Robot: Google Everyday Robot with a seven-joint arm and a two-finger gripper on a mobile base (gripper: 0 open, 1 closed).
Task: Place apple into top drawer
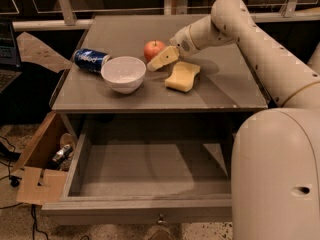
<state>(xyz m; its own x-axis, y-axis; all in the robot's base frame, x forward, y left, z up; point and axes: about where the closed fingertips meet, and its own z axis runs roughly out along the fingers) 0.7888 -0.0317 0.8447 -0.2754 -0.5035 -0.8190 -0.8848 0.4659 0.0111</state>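
The apple (154, 49) is being shown resting on the counter (225, 91), toward the back. The gripper (160, 60) is being held low at its right side, with the pale tip touching or nearly touching the fruit. Whether the jaws are spread or pressed together cannot be told, and the apple is being judged as not yet lifted.

The grasp is being judged as the step in hand. A round fruit is being expected to roll if nudged, so the jaws are best being centred across its widest part before any squeeze is applied. The white bowl (122, 81) is sitting just left of the approach and the yellow sponge (183, 76) just right, so the path is being kept narrow. A straight lift is being advised before the apple is carried forward and lowered into the top drawer (140, 202), which is standing open below the counter.

The apple's far side is being hidden. The drawer's right part is being covered by the robot's body (275, 179), and its knob is barely being shown at the lower edge.
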